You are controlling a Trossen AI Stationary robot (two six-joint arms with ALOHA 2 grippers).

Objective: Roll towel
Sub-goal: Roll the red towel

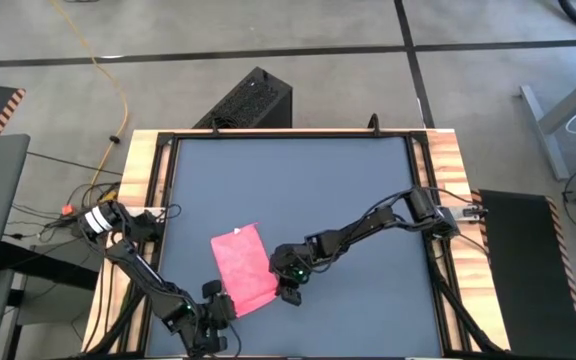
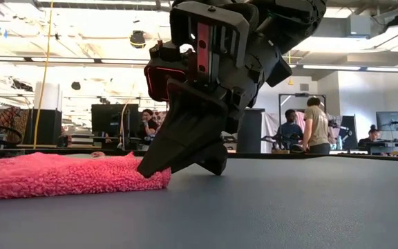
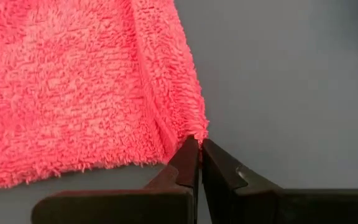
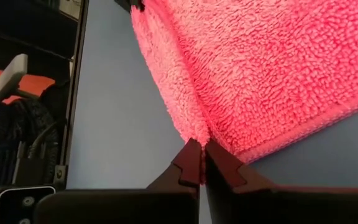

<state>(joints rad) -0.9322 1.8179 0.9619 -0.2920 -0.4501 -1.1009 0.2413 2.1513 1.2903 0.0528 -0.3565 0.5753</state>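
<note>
The pink-red towel (image 1: 244, 268) lies flat on the dark table mat as a folded, narrow oblong, with its long sides running from far to near. My left gripper (image 1: 224, 303) is at its near left corner, with the fingers closed on it (image 3: 199, 146). My right gripper (image 1: 288, 290) is at its near right corner, with the fingers closed on it (image 4: 201, 149). In the low view the right gripper (image 2: 159, 171) comes down at a slant onto the right end of the towel (image 2: 61, 174). My left gripper pinches the towel's near left corner (image 3: 194, 129) between its two fingertips. It comes in low from the table's left side. The towel lies flat on the table beyond the fingers. My right gripper pinches the towel's near right corner (image 4: 197, 127) between its two fingertips, where a folded edge runs into the corner. The fingers (image 2: 178, 149) slant down from the right and reach the table top. The towel lies flat on the mat.
The dark mat (image 1: 348, 200) has bare room to the far side and right of the towel. Wooden side rails (image 1: 143, 180) frame the table. A black box (image 1: 248, 100) stands on the floor behind. People sit and stand in the room beyond (image 2: 313, 124).
</note>
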